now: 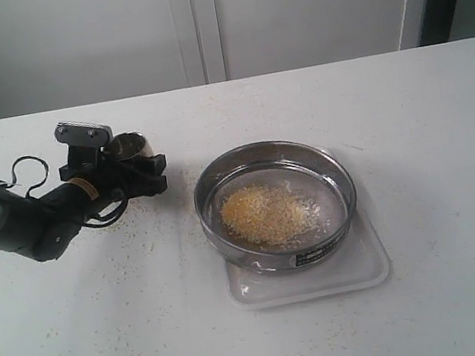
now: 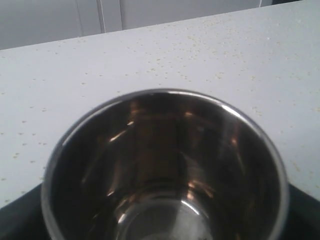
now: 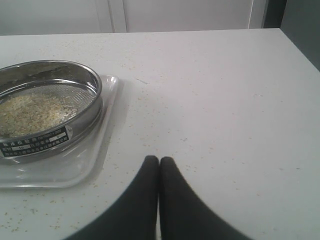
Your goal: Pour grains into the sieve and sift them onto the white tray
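The sieve [image 1: 321, 250], a wide steel ring with a mesh bottom, rests on the white tray [image 1: 366, 273] right of centre. A yellow and whitish heap of grains [image 1: 265, 211] lies on its mesh. To the left, my left gripper [image 1: 139, 169] is shut on a small steel cup [image 1: 129, 146] that stands upright and looks empty inside [image 2: 165, 200]. My right gripper [image 3: 159, 160] is shut with nothing in it, over the table beside the tray [image 3: 95, 160] and the sieve [image 3: 82, 117]. It does not show in the exterior view.
Stray grains [image 1: 152, 237] dot the white tabletop around the cup and the tray. A light wall with vertical panels [image 1: 195, 22] runs behind the table's far edge. The table's right edge [image 3: 300, 47] lies beyond the right gripper.
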You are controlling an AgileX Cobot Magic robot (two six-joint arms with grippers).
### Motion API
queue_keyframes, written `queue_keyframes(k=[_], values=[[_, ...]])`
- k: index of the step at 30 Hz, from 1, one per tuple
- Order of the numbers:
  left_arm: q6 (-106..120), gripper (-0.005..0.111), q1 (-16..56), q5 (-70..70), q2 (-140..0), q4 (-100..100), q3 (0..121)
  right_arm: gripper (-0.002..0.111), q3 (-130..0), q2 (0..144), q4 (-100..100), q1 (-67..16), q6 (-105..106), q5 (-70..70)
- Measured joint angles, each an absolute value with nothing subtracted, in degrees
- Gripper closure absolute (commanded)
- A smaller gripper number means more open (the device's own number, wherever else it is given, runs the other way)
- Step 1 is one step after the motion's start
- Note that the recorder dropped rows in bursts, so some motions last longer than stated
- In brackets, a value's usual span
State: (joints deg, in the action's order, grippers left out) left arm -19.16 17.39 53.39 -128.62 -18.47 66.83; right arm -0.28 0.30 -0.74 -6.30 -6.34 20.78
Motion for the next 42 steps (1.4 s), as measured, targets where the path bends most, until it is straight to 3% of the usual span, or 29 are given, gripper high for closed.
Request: queue_keyframes(k=[14,42], values=[[-28.75,0.107,17.30,53.24,-128.43,-32.77,67.19,0.108,-0.28,0.30,-0.69,-6.30,-6.34,20.78],[-22.35,0.104,17.41,49.41,-127.94,-22.89,67.31,0.108,-0.28,0.30,-0.69,-6.30,-6.34,20.78]])
